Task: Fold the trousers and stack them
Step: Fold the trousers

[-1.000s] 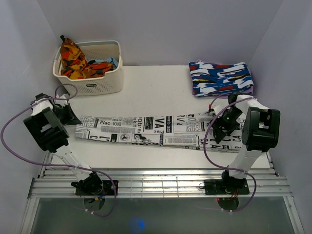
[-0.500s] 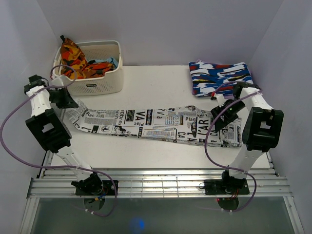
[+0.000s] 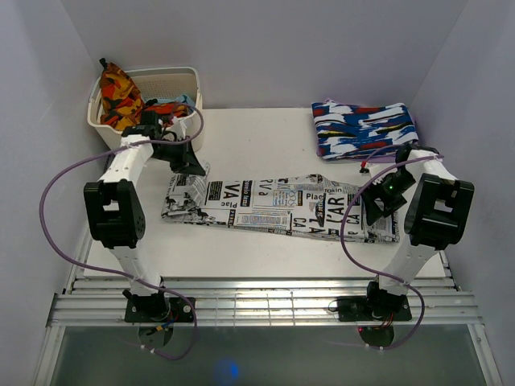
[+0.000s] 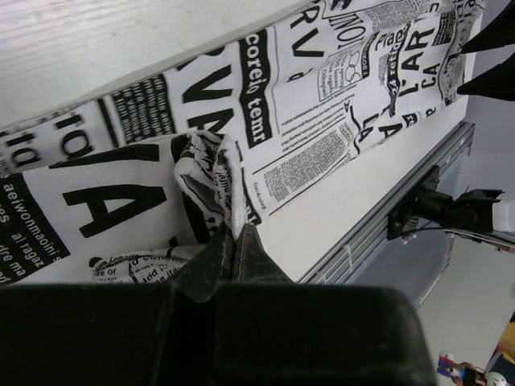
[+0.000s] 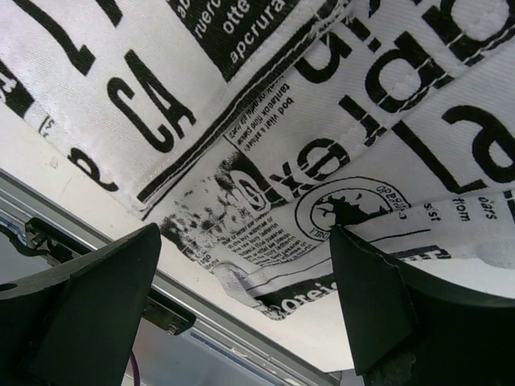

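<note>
The newspaper-print trousers (image 3: 273, 205) lie lengthwise across the middle of the table, the left leg end turned over toward the right. My left gripper (image 3: 191, 166) is shut on a bunched fold of the trousers' cloth (image 4: 217, 173) at that left end and holds it well above the table. My right gripper (image 3: 381, 198) is open over the right end of the trousers (image 5: 265, 169), its fingers (image 5: 88, 297) wide apart with nothing between them.
A white basket (image 3: 161, 141) with an orange-red-yellow cloth (image 3: 119, 98) stands at the back left. A folded blue-white-red garment (image 3: 364, 129) lies at the back right. The table's metal front rail (image 3: 257, 305) runs along the near edge.
My left gripper has carried the left leg end rightward and back, folding it over the trousers. My right gripper has stayed open over the right end.
</note>
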`<state>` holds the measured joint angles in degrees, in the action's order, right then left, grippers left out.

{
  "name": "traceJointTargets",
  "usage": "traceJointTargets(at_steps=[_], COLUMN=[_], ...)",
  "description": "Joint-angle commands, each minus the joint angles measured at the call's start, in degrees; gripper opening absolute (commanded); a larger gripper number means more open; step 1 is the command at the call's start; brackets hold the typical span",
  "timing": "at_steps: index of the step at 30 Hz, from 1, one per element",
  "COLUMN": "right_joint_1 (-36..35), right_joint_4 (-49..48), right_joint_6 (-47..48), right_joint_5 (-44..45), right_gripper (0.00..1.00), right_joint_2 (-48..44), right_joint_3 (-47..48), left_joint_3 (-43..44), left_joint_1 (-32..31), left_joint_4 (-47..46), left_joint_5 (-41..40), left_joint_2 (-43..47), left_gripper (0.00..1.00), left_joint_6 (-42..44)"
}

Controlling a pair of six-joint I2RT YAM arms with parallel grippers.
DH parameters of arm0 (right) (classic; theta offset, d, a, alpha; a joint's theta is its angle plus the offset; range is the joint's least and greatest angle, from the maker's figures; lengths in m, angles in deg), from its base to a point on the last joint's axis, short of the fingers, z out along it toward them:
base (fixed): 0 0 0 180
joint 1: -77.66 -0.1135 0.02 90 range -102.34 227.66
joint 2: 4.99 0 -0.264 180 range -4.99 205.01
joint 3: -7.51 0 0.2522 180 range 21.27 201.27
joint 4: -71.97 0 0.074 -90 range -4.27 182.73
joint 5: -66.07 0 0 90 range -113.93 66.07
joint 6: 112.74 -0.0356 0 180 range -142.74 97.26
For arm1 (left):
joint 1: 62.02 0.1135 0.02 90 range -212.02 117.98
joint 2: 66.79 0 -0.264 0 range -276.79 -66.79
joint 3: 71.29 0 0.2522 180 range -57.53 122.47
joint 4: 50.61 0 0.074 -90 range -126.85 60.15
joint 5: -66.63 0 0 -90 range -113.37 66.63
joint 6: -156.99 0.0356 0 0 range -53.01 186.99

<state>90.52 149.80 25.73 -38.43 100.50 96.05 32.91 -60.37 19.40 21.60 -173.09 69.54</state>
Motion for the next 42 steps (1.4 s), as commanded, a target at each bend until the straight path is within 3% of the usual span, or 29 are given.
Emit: traceJointTargets(at_steps=[1, 6, 15, 25, 42], right_joint_1=[0.58, 1.02, 1.29, 1.29, 1.20], right_joint_4=[-0.96, -0.79, -1.06, -0.70, -0.09], right_joint_6=[-0.13, -0.57, -2.50, -2.85, -2.94], right_joint_5=[1.23, 2.89, 2.73, 3.08, 2.37], right_gripper=[0.91, 0.91, 0.91, 0.92, 0.92], right_joint_2=[-0.46, -0.46, 1.73, 3.32, 3.40], right_joint_3=[-0.52, -0.25, -1.39, -0.43, 0.10], left_joint_3=[-1.75, -4.21, -9.84, -7.38, -6.15], left_joint_1=[-6.21, -15.08, -25.10, -29.86, -34.87], left_joint_4=[-7.11, -15.54, -29.26, -34.27, -38.50], left_joint_5=[-0.32, -6.20, -16.22, -17.63, -20.45], left_joint_2=[2.33, 1.10, 0.57, -5.84, -10.50], left_gripper=[0.00, 0.00, 0.00, 0.00, 0.02], left_joint_6=[-8.41, -13.96, -25.03, -34.09, -37.88])
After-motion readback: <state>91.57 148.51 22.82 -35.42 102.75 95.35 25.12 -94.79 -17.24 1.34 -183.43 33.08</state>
